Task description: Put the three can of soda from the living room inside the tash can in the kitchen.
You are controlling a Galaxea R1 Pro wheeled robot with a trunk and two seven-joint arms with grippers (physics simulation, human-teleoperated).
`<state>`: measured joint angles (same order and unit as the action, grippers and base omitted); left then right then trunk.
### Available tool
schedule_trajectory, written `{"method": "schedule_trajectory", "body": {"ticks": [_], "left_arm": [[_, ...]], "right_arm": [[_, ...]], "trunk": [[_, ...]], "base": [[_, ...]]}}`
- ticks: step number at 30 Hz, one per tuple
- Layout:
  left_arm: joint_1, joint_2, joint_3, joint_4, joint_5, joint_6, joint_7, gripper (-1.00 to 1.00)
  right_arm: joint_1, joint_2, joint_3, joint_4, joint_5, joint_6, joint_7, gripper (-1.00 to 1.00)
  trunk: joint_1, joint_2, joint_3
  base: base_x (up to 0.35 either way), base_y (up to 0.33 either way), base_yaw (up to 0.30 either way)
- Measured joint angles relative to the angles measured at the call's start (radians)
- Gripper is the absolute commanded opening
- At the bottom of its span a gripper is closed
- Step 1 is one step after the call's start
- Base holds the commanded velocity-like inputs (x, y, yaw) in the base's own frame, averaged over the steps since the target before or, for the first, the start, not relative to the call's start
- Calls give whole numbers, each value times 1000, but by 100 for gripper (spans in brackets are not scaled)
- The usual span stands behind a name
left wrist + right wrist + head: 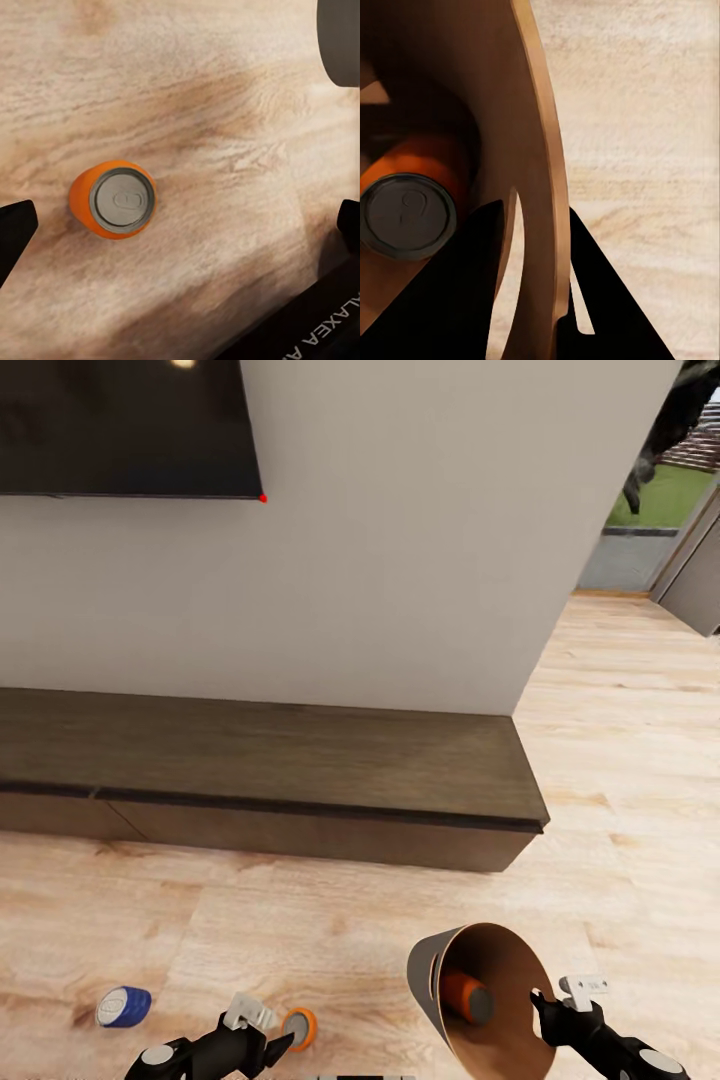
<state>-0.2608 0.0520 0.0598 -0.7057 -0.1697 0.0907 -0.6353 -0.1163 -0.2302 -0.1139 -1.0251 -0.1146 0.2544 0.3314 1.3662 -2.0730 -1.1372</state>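
Pale wood-plank floor (620, 760), dark matt wooden bench (270, 760), seemingly metal can tops (122, 200)

Part of white lettering, "ALAXEA A", shows on the black arm (315, 322)

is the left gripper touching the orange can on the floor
Apart. In the left wrist view the orange can stands between the left gripper's open fingers, with bare floor showing on both sides.

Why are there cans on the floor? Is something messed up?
Yes. A blue can stands upright on the wooden floor, and an orange can sits there too. Another orange can is already inside the tilted bucket gripped by the right gripper.
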Motion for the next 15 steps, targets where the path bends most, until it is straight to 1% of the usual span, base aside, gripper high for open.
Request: {"method": "schedule_trajectory", "body": {"ticks": [4, 6, 15], "left_arm": [[0, 0, -1, 0, 1, 0, 0, 100], [0, 0, -1, 0, 0, 0, 0, 100], [0, 0, -2, 0, 0, 0, 0, 100]], "right_arm": [[0, 0, -1, 0, -1, 0, 0, -100], [0, 0, -2, 0, -5, 3, 0, -100], [0, 0, -4, 1, -4, 8, 7, -100]], "trunk": [[0, 0, -1], [0, 0, -2], [0, 0, -9]], "base": [[-17, -11, -23], [-3, -2, -130], [-1, 0, -194]]}}
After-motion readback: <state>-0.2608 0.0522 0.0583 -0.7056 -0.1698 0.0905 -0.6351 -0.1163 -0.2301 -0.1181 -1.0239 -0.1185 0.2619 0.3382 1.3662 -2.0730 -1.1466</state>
